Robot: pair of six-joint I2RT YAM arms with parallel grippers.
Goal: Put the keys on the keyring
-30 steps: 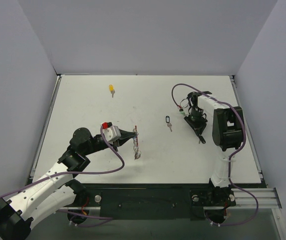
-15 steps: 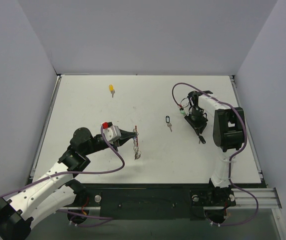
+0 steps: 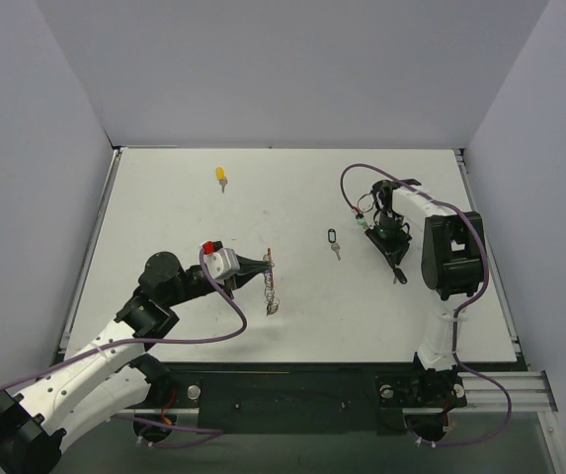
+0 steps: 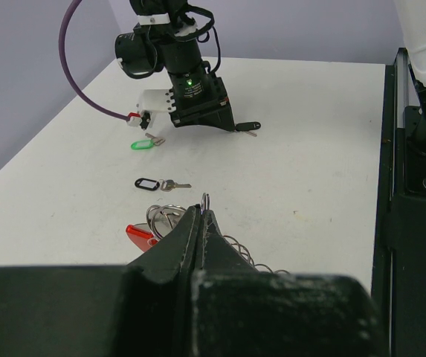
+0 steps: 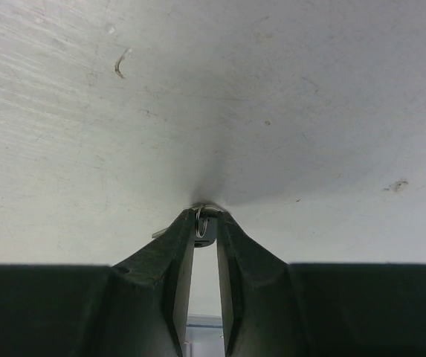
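My left gripper [image 3: 267,260] [image 4: 200,213] is shut on the keyring [image 3: 270,283], pinching a thin wire ring [image 4: 205,199] at its tips. The keyring's red piece [image 4: 140,236], silver rings and a wire coil hang under the fingers in the air. My right gripper [image 3: 375,227] [image 5: 207,217] points straight down with its tips on the white table, partly open around a small key [image 5: 206,229] with a little split ring; its colour is hidden. Other keys lie loose: a yellow one [image 3: 221,177] far back, a green one [image 3: 360,223] [image 4: 143,145] beside the right gripper.
A key with a black-outlined tag [image 3: 333,240] [image 4: 147,183] lies between the two grippers. A small dark piece [image 3: 398,276] [image 4: 246,127] rests just near of the right gripper. Purple cables loop over both arms. Grey walls enclose the white table [image 3: 164,217] on three sides.
The right gripper's jaws have narrowed a little. The left arm and the keyring have not moved.
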